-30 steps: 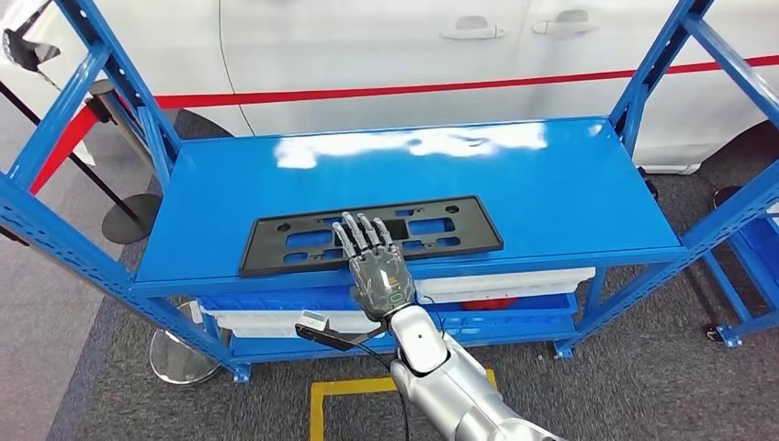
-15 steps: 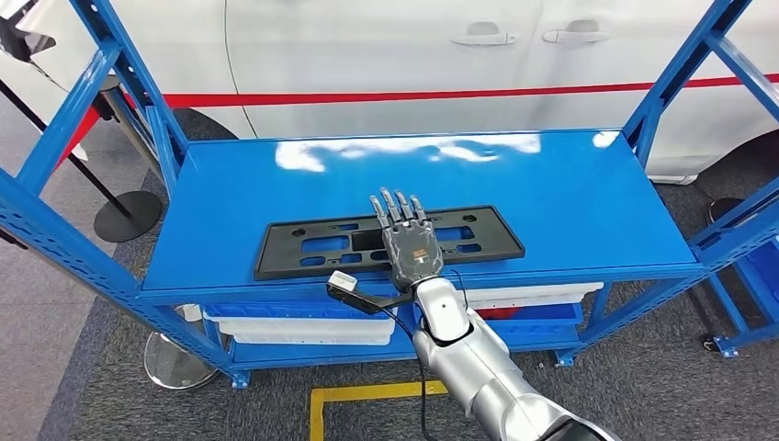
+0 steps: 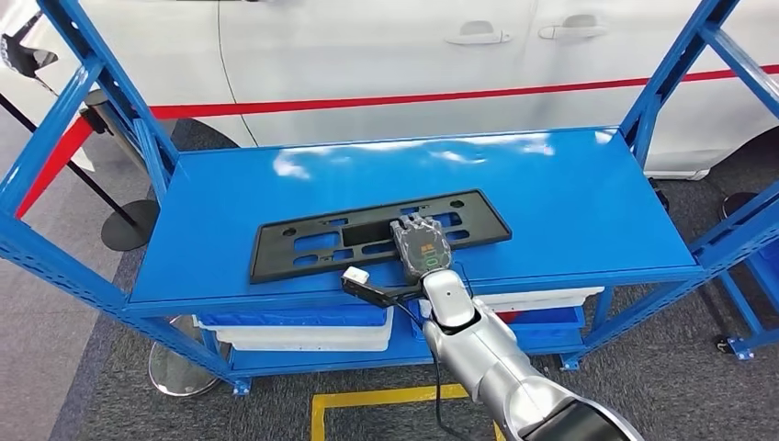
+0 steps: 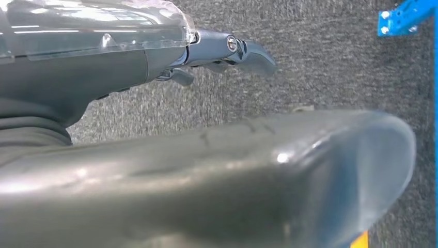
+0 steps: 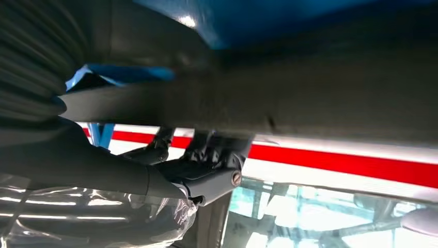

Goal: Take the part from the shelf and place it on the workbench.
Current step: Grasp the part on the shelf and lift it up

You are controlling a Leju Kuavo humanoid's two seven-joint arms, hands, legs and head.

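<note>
The part [image 3: 312, 243] is a long flat black plastic frame with cut-outs, lying on the top board of the blue shelf [image 3: 570, 202] near its front edge. My right hand [image 3: 421, 246] reaches in from below, its fingers curled down over the part's near edge right of its middle. Up close in the right wrist view, the part [image 5: 310, 98] runs as a dark bar with my right hand's fingers [image 5: 206, 170] wrapped against it. My left hand [image 4: 155, 57] hangs over grey carpet, holding nothing, fingers loosely extended.
A white car [image 3: 367, 55] with a red stripe stands close behind the shelf. Blue uprights [image 3: 101, 83] frame both shelf ends. White bins [image 3: 303, 333] sit on the lower level. A stanchion base [image 3: 129, 225] stands to the left, and yellow floor tape [image 3: 367, 400] lies below.
The camera has shifted. My right hand's fingers, stretched flat over the part before, have curled down onto its near edge, and the hand has moved slightly forward and to the right.
</note>
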